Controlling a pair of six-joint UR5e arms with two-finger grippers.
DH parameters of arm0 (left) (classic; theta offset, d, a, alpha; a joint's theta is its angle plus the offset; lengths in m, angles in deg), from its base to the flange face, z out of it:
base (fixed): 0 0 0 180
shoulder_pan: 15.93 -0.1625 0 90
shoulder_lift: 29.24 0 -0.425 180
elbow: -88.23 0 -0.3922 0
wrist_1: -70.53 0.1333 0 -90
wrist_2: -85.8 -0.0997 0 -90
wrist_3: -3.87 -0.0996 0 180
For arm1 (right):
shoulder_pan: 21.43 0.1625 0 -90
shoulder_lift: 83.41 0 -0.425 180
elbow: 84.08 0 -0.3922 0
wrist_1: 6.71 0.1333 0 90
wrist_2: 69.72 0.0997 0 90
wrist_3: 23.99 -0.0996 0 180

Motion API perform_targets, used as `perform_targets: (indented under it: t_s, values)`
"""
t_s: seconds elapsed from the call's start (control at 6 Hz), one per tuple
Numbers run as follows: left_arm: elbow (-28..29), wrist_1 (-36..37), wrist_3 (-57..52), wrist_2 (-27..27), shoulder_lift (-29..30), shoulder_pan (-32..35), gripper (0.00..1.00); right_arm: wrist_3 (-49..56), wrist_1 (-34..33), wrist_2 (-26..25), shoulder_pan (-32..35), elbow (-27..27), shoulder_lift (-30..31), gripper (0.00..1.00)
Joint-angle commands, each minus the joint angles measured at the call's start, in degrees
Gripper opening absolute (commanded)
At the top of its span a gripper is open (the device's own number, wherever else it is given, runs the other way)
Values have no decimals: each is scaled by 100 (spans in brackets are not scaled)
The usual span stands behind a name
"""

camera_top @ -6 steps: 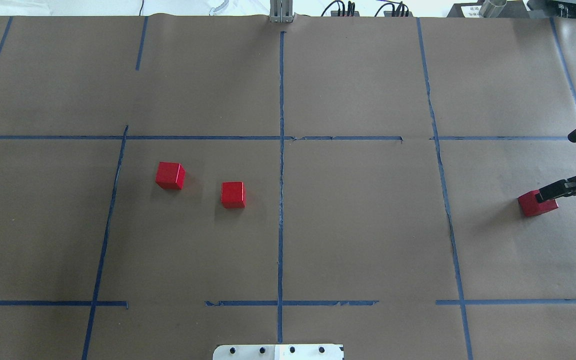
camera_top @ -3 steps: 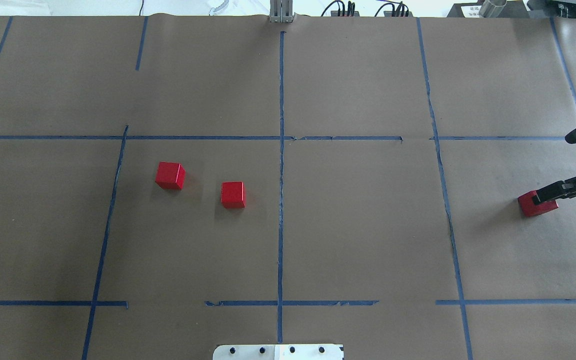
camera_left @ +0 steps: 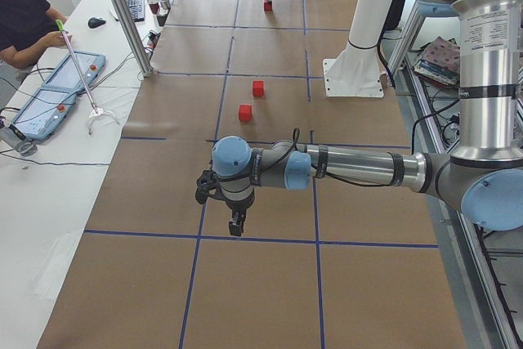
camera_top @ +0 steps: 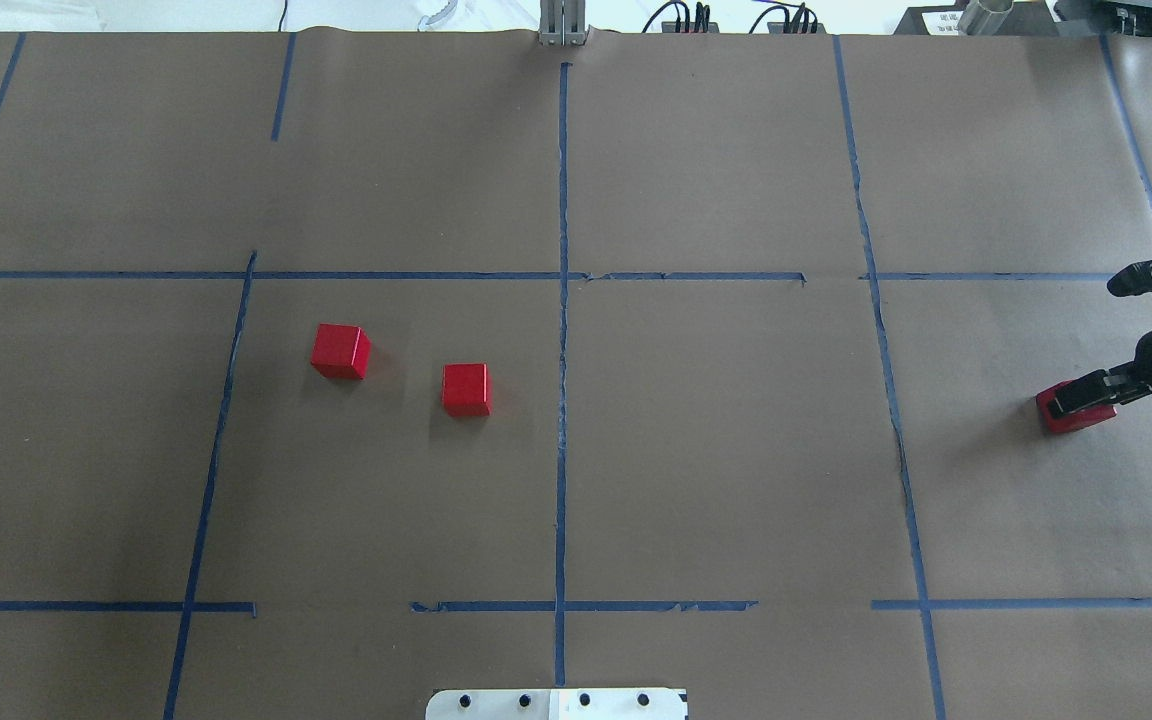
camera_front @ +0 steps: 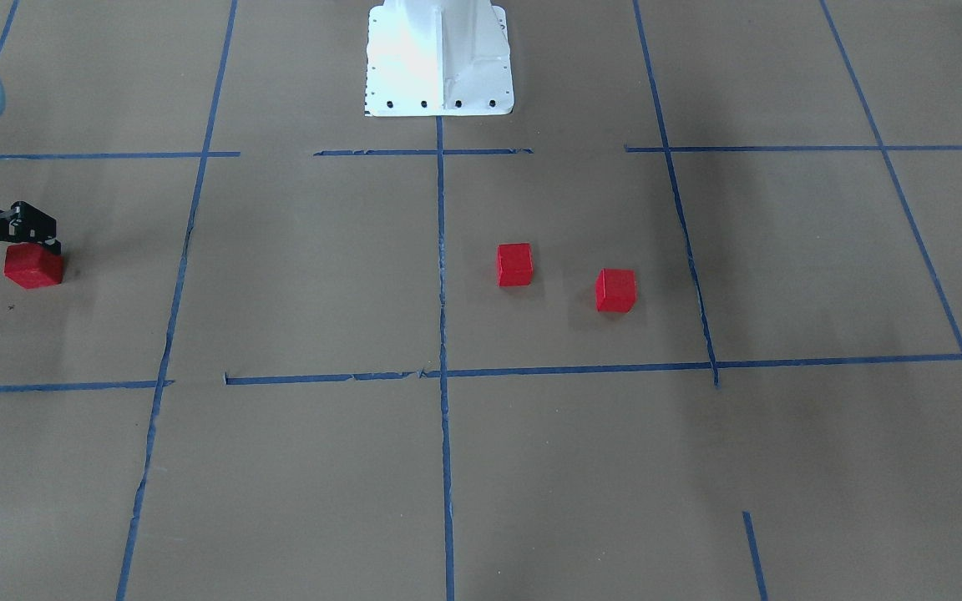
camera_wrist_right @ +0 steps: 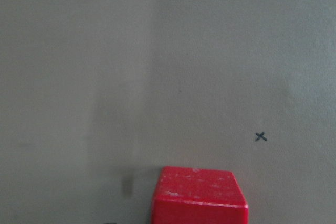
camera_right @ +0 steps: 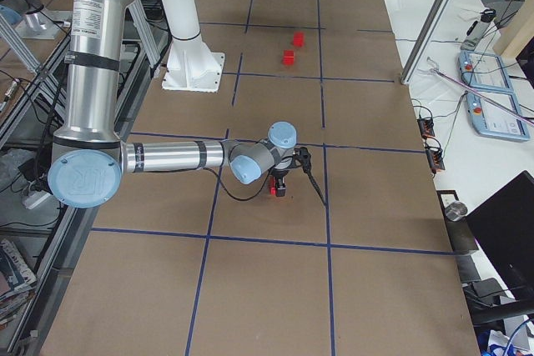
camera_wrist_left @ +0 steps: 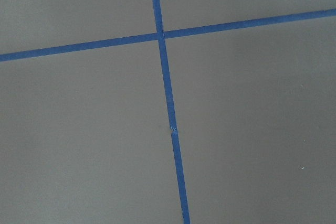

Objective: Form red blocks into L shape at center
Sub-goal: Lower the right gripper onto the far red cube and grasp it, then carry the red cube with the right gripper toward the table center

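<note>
Two red blocks sit apart on the brown paper left of the centre line, one farther left and one nearer the line; the front-facing view shows them too. The third red block rests on the table at the far right, also in the front-facing view and the right wrist view. My right gripper is low over this block, its jaws look open, and one finger crosses the block's top. My left gripper shows only in the left side view, hanging above bare paper; I cannot tell its state.
Blue tape lines divide the paper into squares. The robot's white base stands at the near middle edge. An operator sits at a side table with tablets. A small pen cross marks the paper beyond the right block.
My right gripper has moved left over the far-right block and now covers more of its top. All three blocks have stayed in place.
</note>
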Motion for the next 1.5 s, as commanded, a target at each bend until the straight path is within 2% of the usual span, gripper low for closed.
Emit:
perform_targets:
  t_s: [0.0, 0.17, 0.5, 0.67, 0.83, 1.0, 1.17, 1.33]
  values:
    - [22, 0, 0, 0, -7, -3, 100, -33, 10, -46, -90, -65, -13, 36]
    - [-4, 0, 0, 0, -7, 6, 100, -33, 1, -46, -81, -56, -22, 0]
    - [-4, 0, 0, 0, -7, 6, 100, -60, -322, 33, -255, 704, -74, 0]
    - [-4, 0, 0, 0, -7, 6, 100, -95, -1516, -10, -474, 1317, -710, 0]
    - [22, 0, -17, -9, -7, 6, 100, -391, -2781, -46, -755, 1767, -1595, 0]
    - [22, -9, -9, 0, -7, 6, 100, -1603, -2933, -307, -1576, 1798, -2378, 0]
    - [40, -9, -18, -9, 2, 6, 100, -2224, -2952, -823, -2141, 1572, -3004, 0]
    - [83, -9, -26, -9, 11, -2, 100, -2892, -2952, -907, -2425, 961, -3758, 0]
